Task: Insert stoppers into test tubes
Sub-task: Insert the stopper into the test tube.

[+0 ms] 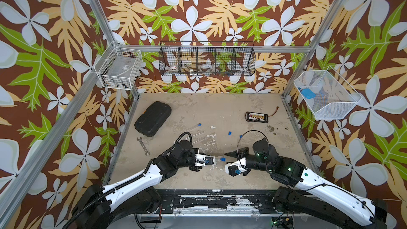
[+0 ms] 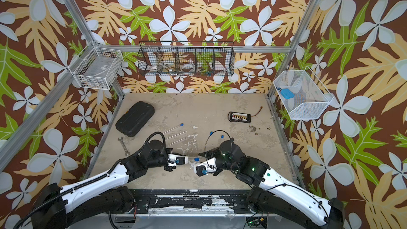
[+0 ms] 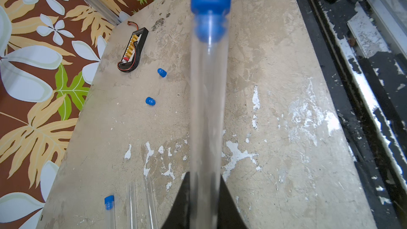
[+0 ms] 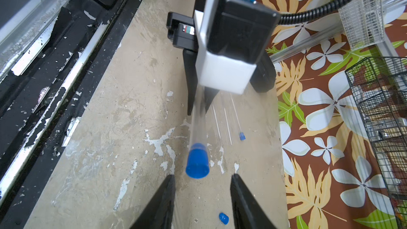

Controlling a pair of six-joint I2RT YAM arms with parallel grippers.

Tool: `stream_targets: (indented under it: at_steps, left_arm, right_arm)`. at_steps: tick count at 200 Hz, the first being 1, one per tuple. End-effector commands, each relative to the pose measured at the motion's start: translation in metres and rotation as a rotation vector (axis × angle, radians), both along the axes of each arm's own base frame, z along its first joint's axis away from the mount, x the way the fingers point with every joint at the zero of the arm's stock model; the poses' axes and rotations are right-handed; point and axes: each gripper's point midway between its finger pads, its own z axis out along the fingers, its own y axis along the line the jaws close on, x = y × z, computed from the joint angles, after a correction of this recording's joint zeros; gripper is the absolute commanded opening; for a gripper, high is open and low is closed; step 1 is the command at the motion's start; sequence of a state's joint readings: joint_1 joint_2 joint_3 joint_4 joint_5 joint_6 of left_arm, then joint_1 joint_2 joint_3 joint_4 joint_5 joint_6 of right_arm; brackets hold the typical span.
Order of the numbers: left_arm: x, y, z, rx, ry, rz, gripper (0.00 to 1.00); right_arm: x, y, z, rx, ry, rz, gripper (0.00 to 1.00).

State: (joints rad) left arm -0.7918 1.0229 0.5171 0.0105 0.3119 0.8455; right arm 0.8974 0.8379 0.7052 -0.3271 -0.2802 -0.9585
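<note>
Clamping a test tube (image 3: 207,106) with a seemingly seated stopper (image 4: 197,161), the left end effector (image 3: 203,175) is facing the right end effector (image 4: 203,175), jaws apart.

The surface (image 1: 198,111) is matt beige, rough and worn, its coating chipped away in white flecks. The test tube (image 3: 207,106) in the left hand (image 3: 203,176) is clear and glossy, and its stopper (image 4: 197,161) is smooth blue plastic. The wrench (image 1: 143,146) is dull grey metal. The far-left case (image 1: 153,118) is black textured plastic. The near rail (image 1: 198,202) has flaking black paint.
</note>
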Motion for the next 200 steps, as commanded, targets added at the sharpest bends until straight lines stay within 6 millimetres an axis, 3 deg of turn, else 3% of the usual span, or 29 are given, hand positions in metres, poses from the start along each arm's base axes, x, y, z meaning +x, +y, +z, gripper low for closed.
stream_targets:
  at_steps: [1, 200]
  left_arm:
    - [-0.002, -0.002, 0.003, -0.009, 0.020, -0.013, 0.00]
    - [-0.005, -0.004, 0.002, -0.006, 0.041, -0.027, 0.00]
  right_arm:
    - [0.002, 0.005, 0.005, 0.007, -0.039, 0.020, 0.43]
    - [0.006, 0.012, -0.006, -0.031, -0.054, 0.035, 0.25]
